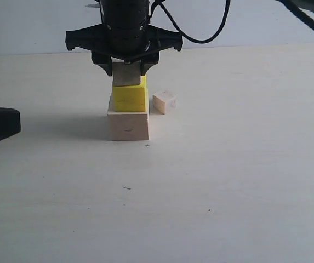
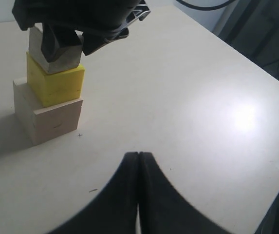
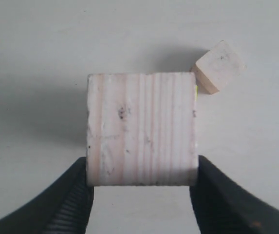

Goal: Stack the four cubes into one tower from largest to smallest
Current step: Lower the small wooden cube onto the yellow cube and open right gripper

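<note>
While we look down past the right gripper (image 3: 141,171), we see its jaws partly open, one finger against each side of the plain wood cube (image 3: 141,129). From the exterior view, that gripper (image 1: 127,69) holds the cube (image 1: 126,77) on top of the yellow cube (image 1: 129,97), which sits on the largest pale cube (image 1: 128,126); the three make the tower. We find the tiniest cube (image 1: 165,102) on the table (image 1: 228,192) just beside the tower, apart from it. Our left gripper (image 2: 139,155) hangs low over the table with its jaws pressed together, holding nothing.
</note>
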Motion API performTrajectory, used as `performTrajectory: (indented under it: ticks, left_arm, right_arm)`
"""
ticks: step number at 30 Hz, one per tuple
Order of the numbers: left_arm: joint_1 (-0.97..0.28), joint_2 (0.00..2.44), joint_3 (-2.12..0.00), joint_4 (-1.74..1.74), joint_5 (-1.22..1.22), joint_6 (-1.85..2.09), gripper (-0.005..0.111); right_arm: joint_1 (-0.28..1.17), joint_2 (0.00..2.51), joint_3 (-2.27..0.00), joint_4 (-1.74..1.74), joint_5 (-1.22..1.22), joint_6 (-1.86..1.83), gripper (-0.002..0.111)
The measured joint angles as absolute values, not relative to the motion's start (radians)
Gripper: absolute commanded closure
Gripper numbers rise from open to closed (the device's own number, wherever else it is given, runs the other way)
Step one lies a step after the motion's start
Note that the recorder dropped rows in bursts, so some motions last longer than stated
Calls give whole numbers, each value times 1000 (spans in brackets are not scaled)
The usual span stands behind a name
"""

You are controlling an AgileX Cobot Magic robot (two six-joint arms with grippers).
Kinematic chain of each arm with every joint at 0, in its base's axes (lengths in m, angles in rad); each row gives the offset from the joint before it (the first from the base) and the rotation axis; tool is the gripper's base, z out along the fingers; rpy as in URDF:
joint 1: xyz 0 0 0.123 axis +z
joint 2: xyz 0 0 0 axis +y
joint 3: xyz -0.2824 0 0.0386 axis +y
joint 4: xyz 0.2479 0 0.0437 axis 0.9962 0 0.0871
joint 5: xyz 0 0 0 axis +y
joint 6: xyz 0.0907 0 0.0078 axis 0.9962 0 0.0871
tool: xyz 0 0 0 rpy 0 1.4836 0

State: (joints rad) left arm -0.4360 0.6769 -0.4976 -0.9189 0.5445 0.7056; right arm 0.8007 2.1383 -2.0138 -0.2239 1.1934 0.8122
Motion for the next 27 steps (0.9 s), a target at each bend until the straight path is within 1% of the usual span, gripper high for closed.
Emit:
performTrajectory:
  ticks: [27]
  left_arm:
    - [-459,677,-498,-910,543,706,107]
  right_arm:
    - [801,2138,-2014,-226,1196,863,108]
